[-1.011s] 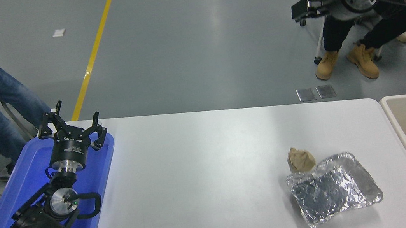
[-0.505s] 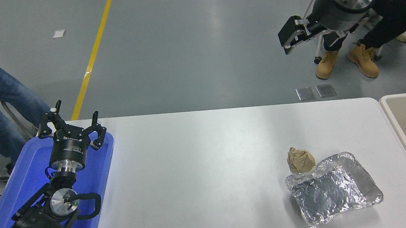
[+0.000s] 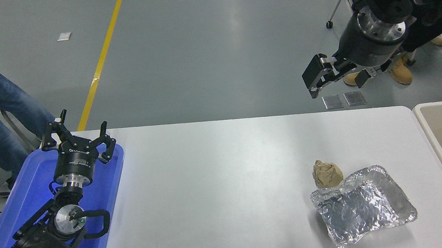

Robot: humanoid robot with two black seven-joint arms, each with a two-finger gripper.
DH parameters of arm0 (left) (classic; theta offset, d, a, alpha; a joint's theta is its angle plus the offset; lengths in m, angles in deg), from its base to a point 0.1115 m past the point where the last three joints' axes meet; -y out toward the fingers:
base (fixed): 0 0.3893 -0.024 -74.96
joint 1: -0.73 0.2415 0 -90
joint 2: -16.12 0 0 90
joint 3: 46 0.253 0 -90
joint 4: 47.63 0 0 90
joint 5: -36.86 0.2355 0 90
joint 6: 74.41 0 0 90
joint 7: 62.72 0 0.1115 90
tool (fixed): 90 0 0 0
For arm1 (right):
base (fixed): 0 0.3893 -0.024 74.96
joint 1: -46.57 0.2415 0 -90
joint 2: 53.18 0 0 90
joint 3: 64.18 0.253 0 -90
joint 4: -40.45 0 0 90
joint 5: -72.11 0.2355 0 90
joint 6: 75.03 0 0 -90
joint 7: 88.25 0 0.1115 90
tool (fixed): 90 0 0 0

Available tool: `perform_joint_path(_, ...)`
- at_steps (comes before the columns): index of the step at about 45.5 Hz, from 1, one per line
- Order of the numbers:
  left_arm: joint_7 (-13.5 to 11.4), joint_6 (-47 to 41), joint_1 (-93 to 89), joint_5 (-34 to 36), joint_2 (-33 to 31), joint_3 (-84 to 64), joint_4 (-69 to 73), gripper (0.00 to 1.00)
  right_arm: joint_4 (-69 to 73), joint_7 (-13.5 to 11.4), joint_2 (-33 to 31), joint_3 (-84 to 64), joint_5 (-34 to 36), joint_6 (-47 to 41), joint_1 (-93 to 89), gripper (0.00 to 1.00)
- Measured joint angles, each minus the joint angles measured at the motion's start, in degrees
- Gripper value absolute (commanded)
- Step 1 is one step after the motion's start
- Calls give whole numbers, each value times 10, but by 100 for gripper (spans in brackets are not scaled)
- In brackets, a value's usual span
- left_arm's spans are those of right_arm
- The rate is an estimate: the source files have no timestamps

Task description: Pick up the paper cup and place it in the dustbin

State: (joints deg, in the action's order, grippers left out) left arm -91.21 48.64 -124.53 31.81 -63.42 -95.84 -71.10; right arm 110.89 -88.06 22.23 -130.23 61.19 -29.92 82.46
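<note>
Head view
My right gripper [image 3: 337, 79]: raised beyond the table's far edge, upper right, pointing down and to the left; my jaws stand apart with only air between them, holding nothing.
My left gripper [image 3: 77, 138]: parked at the lower left above the blue tray [image 3: 25, 196], fingers spread wide, empty.
Paper cup: I cannot find it anywhere on the table or in what shows of the bin.
Dustbin [image 3: 430, 126]: at the table's right edge, beige with a paler rim, partly cut off by the picture's edge; the part of its inside that shows is bare.
Crumpled paper ball [image 3: 327, 173]: tan-brown, on the white table [image 3: 220, 184] right of centre, touching the far corner of the foil container.
Foil container [image 3: 362, 205]: crinkled silver, just nearer the camera than the ball, well clear of my right gripper.
People: jeans-clad legs at the far left; a dark-clothed figure in tan boots behind my right arm.
</note>
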Motion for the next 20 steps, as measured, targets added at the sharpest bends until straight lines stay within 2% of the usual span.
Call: perform_joint_path(20, 0, 0, 0, 0, 0, 0, 0, 100, 5, -1, -14, -16, 8, -1, -7, 100)
